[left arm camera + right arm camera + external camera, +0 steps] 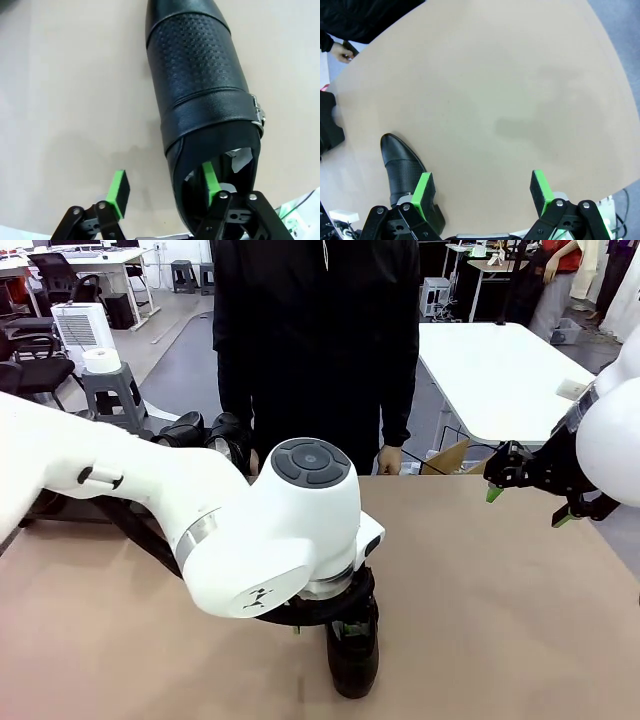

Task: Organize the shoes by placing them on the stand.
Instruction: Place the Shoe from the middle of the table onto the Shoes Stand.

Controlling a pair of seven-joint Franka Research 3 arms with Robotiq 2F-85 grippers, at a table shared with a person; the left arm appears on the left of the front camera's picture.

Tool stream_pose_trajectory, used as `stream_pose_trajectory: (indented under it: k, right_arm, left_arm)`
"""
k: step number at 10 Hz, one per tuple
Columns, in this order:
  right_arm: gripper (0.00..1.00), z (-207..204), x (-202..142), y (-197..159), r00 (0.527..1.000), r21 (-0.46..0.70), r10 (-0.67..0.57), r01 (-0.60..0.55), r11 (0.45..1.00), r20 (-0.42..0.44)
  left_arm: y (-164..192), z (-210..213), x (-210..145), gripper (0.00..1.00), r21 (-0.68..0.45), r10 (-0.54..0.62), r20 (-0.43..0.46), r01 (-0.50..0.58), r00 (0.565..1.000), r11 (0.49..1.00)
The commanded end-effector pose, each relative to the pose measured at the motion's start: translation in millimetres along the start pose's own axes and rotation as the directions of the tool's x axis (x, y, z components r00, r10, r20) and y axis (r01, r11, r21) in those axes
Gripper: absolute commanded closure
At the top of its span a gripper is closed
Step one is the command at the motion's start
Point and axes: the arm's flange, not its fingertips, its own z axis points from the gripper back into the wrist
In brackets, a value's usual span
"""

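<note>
My left claw [162, 192] straddles the side wall of a black shoe [200, 90] lying on the tan surface [65, 75]: one green pad sits inside the opening, the other outside, with a gap still showing, so nothing is pinched yet. To do this well I should press squarely on that wall and lift level. My left arm reaches low across the middle. My right claw [525, 505] hangs spread, high at the side.
</note>
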Motion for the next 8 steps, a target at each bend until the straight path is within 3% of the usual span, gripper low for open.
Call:
stream_pose_trajectory:
  k: [1, 6, 8]
  right_arm:
    - [0.0, -0.2, -0.2, -0.6, 1.0, 0.013, 0.007, -0.007, 1.0, -0.011]
    - [0.0, -0.2, -0.2, -0.6, 1.0, 0.013, 0.007, -0.007, 1.0, -0.011]
    - [0.0, -0.2, -0.2, -0.6, 1.0, 0.013, 0.007, -0.007, 1.0, -0.011]
  left_arm:
    - [-13.1, -7.2, 3.4, 0.48, 0.005, 0.027, 0.001, -0.027, 1.0, 1.0]
    - [-17.1, -11.9, 1.4, 0.99, 0.003, 0.032, -0.016, -0.032, 0.999, 0.999]
    - [-14.4, -7.1, 1.2, 1.0, 0.009, 0.03, -0.006, -0.03, 1.0, 1.0]
